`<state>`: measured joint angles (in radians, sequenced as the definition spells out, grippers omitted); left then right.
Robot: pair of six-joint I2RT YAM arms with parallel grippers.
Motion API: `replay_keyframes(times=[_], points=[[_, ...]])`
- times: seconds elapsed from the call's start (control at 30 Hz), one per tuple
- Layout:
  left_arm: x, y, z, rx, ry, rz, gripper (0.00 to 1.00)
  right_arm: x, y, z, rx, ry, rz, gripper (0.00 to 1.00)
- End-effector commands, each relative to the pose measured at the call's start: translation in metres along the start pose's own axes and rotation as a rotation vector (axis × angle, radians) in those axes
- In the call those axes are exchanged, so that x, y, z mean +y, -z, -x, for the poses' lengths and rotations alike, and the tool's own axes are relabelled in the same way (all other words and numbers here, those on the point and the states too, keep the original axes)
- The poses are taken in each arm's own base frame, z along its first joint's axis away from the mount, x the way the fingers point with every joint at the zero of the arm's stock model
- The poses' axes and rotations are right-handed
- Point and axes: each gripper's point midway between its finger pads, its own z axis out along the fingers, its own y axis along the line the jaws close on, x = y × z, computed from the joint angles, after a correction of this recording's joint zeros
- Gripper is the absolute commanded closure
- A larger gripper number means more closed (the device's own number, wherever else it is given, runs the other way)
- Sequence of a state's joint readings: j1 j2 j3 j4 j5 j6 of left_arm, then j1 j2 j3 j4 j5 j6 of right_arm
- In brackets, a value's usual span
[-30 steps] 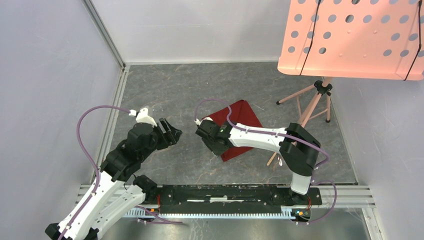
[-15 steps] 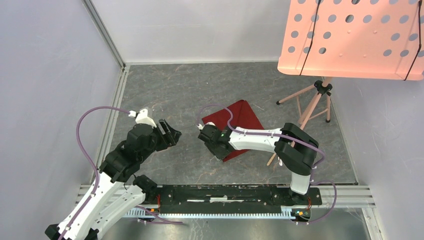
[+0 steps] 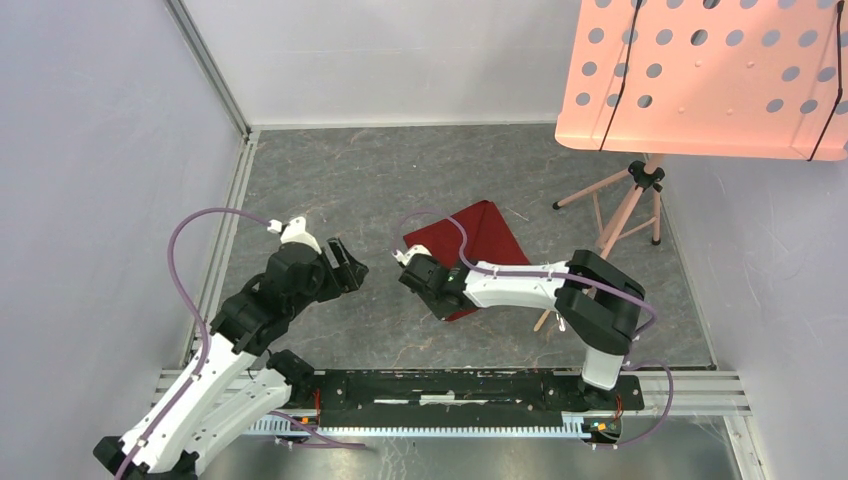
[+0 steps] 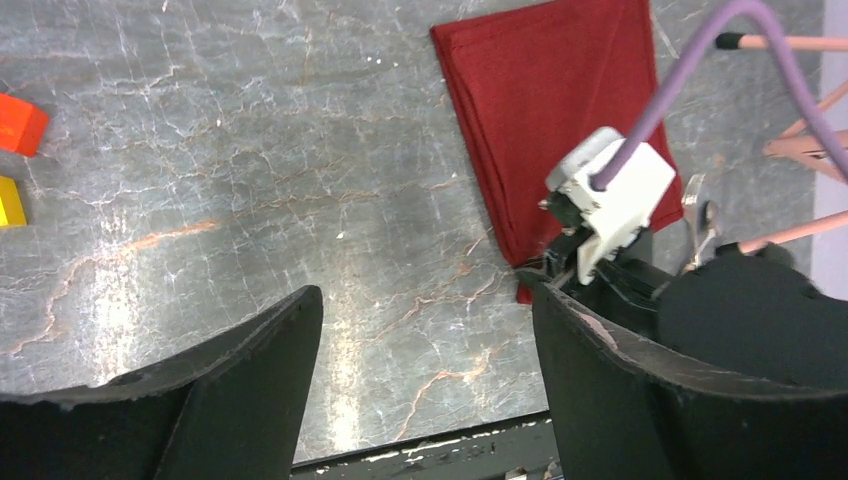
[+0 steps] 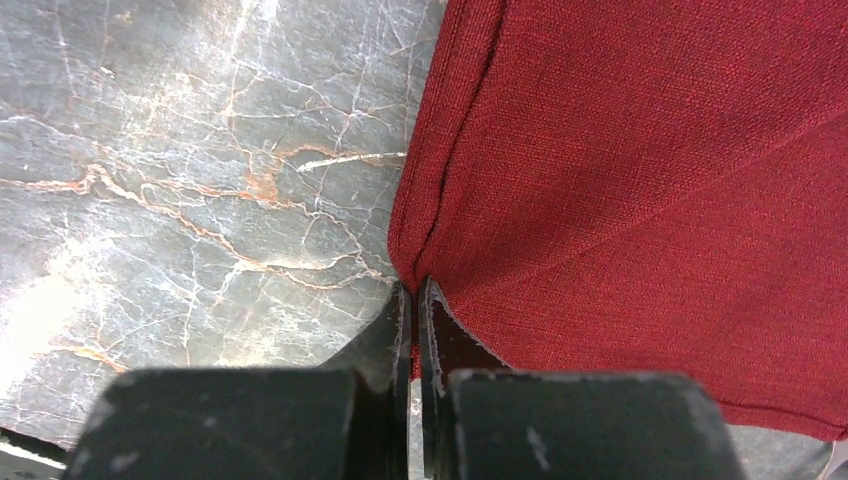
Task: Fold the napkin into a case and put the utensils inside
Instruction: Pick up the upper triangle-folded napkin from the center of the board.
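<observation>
The right gripper [image 5: 415, 292] is closed together on the napkin [image 5: 640, 170], whose doubled left edge is pinched and puckered at its tip. From there the dark red cloth is spread ahead and to the right, flat on the table [image 5: 200, 150], its long axis running away from the jaws. The left gripper [image 4: 425, 295] is set wide apart, empty, with the cloth ahead-right of it. The right arm is judged nearer.
</observation>
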<state>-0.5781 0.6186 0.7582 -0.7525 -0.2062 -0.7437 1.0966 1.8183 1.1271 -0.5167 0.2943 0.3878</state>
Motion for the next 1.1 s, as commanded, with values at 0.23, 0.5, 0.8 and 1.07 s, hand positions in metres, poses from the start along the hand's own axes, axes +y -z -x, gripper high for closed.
replay_keyframes(times=[0.23,0.5,0.8,1.07], points=[[-0.032,-0.057,-0.018,0.152,0.219,-0.102,0.09,0.006,0.029,0.023,-0.212,0.01,0.128,1.0],[-0.074,-0.128,-0.042,0.343,0.481,-0.344,0.1,0.011,0.04,0.026,-0.303,-0.006,0.195,1.0],[-0.056,-0.18,-0.075,0.327,0.622,-0.288,0.23,0.003,0.046,0.032,-0.374,-0.022,0.237,1.0],[-0.048,-0.206,-0.082,0.281,0.695,-0.303,0.4,-0.004,0.046,0.034,-0.397,-0.019,0.26,1.0]])
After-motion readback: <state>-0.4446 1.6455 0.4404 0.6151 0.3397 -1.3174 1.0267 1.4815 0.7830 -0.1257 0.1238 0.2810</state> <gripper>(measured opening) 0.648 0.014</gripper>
